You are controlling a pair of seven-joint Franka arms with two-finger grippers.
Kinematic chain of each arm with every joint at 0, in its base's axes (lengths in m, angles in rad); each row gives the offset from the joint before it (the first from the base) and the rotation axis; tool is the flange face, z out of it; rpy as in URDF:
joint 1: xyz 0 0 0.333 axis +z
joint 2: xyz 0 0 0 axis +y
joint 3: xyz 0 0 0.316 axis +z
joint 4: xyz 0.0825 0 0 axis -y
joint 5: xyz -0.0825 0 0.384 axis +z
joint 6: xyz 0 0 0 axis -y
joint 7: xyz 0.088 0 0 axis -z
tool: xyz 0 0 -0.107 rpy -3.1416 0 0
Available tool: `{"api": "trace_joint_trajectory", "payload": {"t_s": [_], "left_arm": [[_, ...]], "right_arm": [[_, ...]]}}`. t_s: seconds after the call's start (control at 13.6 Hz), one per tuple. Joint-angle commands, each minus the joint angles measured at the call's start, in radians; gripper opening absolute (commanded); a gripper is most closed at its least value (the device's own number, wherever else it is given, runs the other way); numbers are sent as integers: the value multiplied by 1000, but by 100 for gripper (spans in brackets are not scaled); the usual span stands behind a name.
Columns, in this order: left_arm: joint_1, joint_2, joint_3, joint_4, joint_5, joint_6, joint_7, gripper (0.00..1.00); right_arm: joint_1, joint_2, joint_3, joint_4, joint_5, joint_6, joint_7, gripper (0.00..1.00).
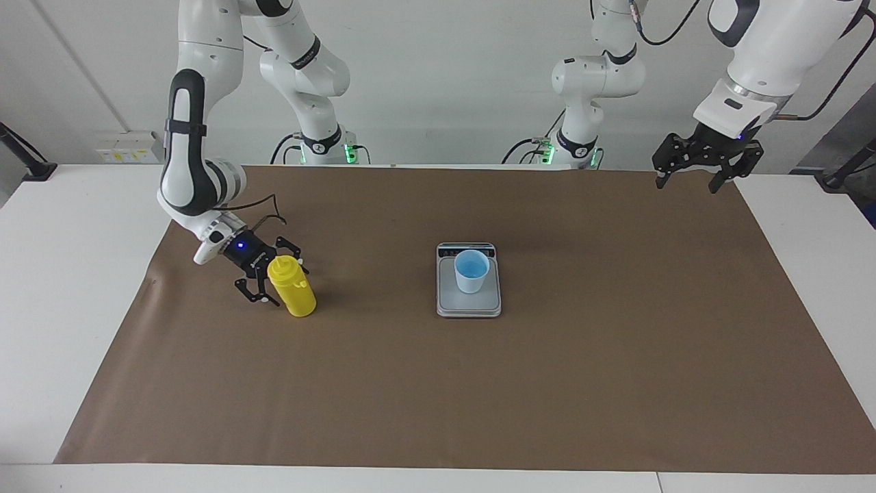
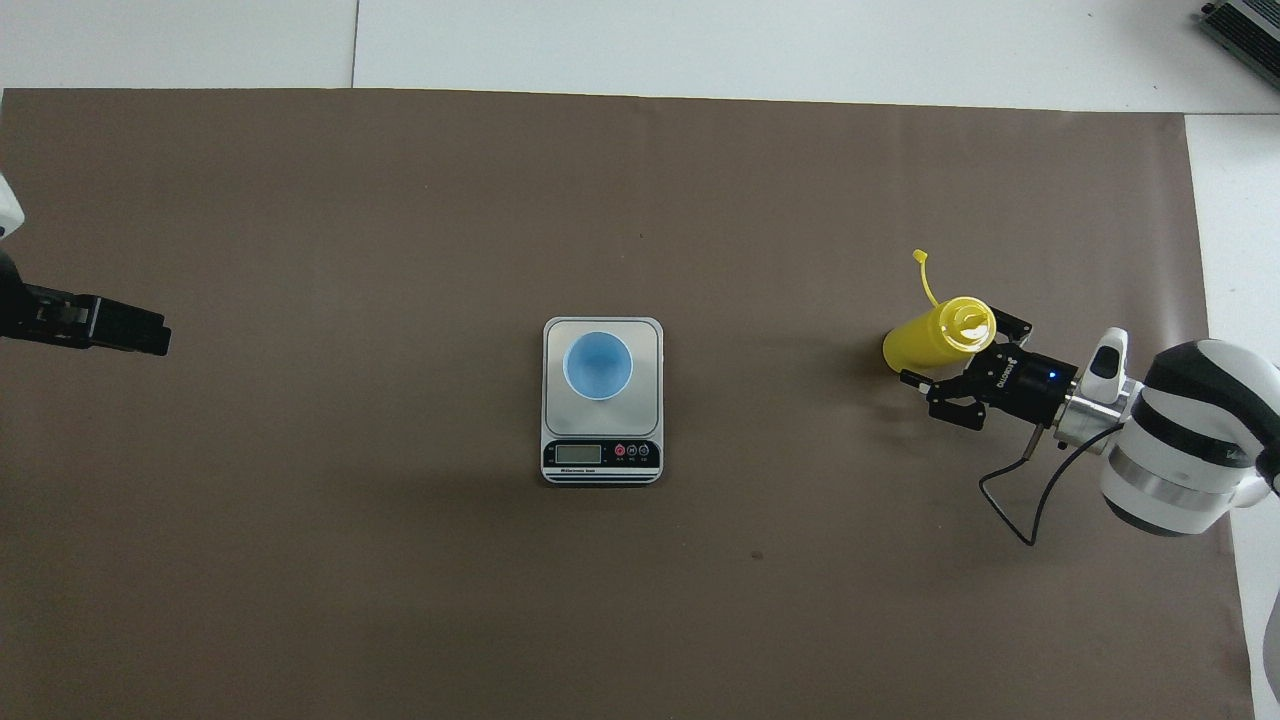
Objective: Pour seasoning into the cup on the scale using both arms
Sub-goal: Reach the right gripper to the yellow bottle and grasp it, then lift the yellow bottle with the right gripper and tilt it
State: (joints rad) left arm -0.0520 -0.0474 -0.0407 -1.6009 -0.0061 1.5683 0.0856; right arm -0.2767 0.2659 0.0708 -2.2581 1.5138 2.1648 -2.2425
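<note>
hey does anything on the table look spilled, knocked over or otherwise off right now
Nothing stands out. The yellow bottle stands upright, its cap hanging open on the tether; the cup sits upright on the scale, and no spill shows on the brown mat.

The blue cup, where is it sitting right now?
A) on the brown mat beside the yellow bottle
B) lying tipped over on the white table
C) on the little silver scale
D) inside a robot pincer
C: the blue cup stands upright on the silver scale in the middle of the mat, away from the yellow bottle and both pincers.
</note>
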Motion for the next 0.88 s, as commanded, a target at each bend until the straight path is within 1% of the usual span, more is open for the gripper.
{"api": "trace_joint_trajectory", "payload": {"t_s": [0.0, 0.22, 0.29, 0.37, 0.44, 0.51, 0.59, 0.81], "left_arm": [[17, -17, -10, -4, -6, -11, 13, 100], [17, -17, -8, -4, -6, -16, 13, 100], [17, -17, -8, -7, -6, -16, 13, 100], [17, -17, -8, -7, -6, -16, 13, 100], [17, -17, -8, -7, -6, -16, 13, 100], [17, -17, -8, -7, -6, -16, 13, 100], [18, -17, -8, -7, -6, -16, 13, 100], [18, -17, -7, -7, -6, -16, 11, 100]], "right_arm": [[2, -4, 4, 17, 28, -3, -6, 100], [13, -5, 6, 29, 28, 0, 9, 100], [17, -10, 6, 32, 28, 4, 11, 74], [27, -16, 6, 32, 28, 9, 15, 45], [34, -25, 6, 32, 26, 15, 24, 21], [47, -37, 4, 32, 26, 29, 30, 3], [62, -53, 4, 34, 19, 52, 38, 0], [99, -99, 3, 38, 6, 87, 82, 0]]}}
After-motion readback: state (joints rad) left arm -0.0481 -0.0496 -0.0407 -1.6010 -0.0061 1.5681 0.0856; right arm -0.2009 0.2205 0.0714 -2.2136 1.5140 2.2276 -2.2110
